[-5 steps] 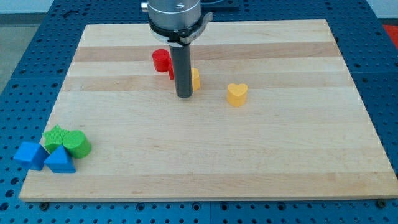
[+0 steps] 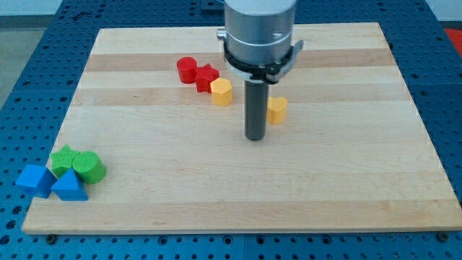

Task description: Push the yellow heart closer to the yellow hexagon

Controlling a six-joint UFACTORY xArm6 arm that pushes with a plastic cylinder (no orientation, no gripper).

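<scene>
My tip [image 2: 255,136] down on the board [image 2: 346,180], just at the view's left of yellow heart [image 2: 278,110], partly hiding it; no jaws, nothing held; yellow hexagon [image 2: 221,92] farther left, beside red star [image 2: 206,76].

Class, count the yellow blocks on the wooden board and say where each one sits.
2. The yellow hexagon sits upper centre, beside the red star. The yellow heart lies to its right, partly hidden behind the rod. No others show.
</scene>
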